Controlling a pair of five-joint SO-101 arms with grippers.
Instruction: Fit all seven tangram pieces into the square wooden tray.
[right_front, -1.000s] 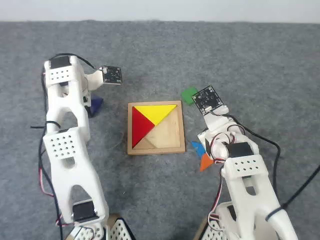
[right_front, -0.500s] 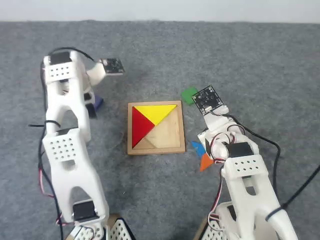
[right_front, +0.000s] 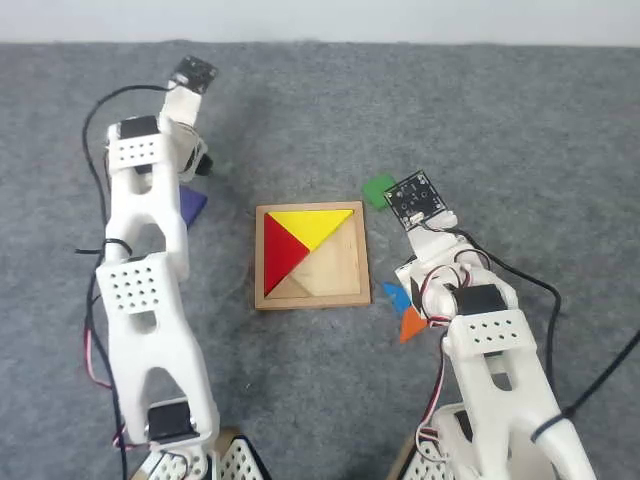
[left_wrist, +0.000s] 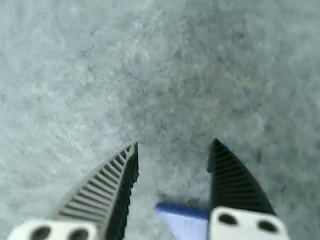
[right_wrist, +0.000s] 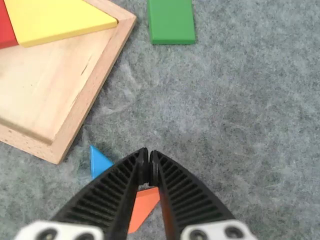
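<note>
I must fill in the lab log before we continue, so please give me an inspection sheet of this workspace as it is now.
Surface: grey mat.
Job's things: square wooden tray holds a yellow triangle and a red triangle, the rest is bare wood; green piece, blue piece and orange piece lie on the mat beside the right arm, dark blue piece by the left arm.
Clutter: nothing seen.
Grippers: left gripper open, empty, over the mat; right gripper shut, empty, at the blue and orange pieces.
Cables: black cable loops from the right arm.
Surroundings: pale wall behind the mat.
</note>
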